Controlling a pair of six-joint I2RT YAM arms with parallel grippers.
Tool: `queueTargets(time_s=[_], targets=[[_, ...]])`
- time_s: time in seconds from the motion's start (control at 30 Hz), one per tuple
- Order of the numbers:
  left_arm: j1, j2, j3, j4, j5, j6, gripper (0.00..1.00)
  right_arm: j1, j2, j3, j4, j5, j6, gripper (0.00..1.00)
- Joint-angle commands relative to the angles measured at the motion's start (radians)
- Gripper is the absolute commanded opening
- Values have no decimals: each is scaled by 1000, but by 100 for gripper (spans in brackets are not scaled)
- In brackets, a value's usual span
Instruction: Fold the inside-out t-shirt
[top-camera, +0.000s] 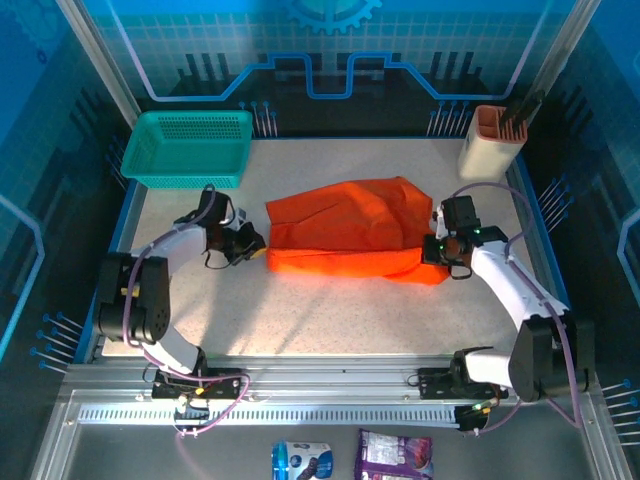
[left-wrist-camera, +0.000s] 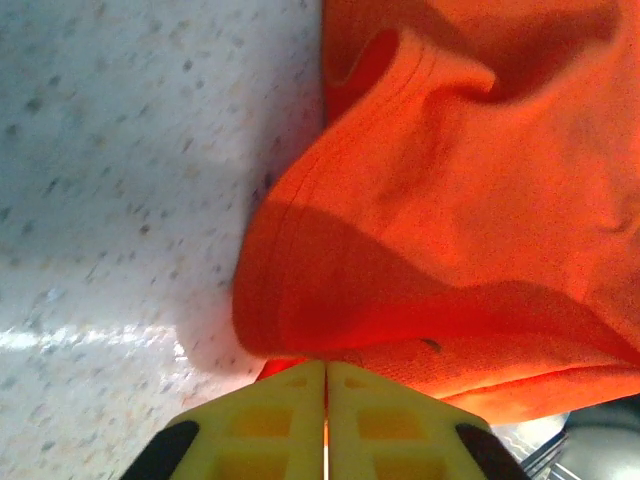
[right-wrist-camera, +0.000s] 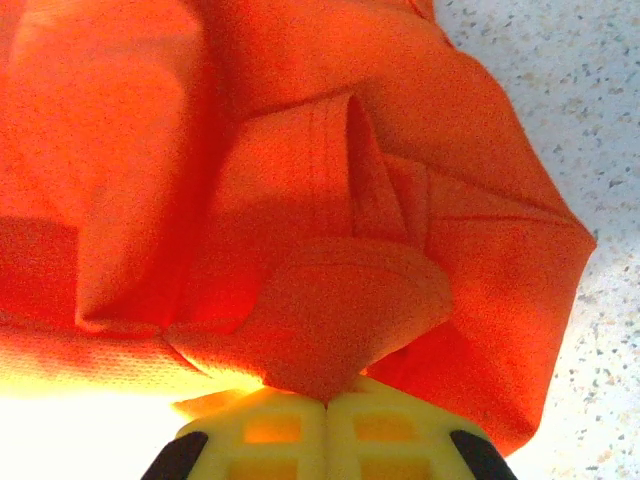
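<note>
Orange-red and rumpled, the inside-out t-shirt (top-camera: 345, 235) lies across the middle of the table (top-camera: 300, 320), apparently doubled over once, with further folds to come. The right gripper (top-camera: 440, 250), jaws closed, pinches one end; the left gripper is just opening at the opposite end.

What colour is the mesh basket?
The basket is teal, best seen in the top external view.

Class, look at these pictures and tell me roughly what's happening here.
An orange t-shirt lies bunched on the table, partway through being folded. The right gripper is shut on cloth at the shirt's right end. The left gripper is just opening at the left edge; whether it pinches cloth is unclear.
</note>
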Motion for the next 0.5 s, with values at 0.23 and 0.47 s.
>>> queueTargets(time_s=[0.23, 0.47], targets=[[-25, 20, 50, 48, 26, 39, 36, -23, 76, 34, 75, 45, 9, 0], [-26, -43, -68, 73, 106, 56, 43, -39, 64, 25, 70, 36, -4, 0]])
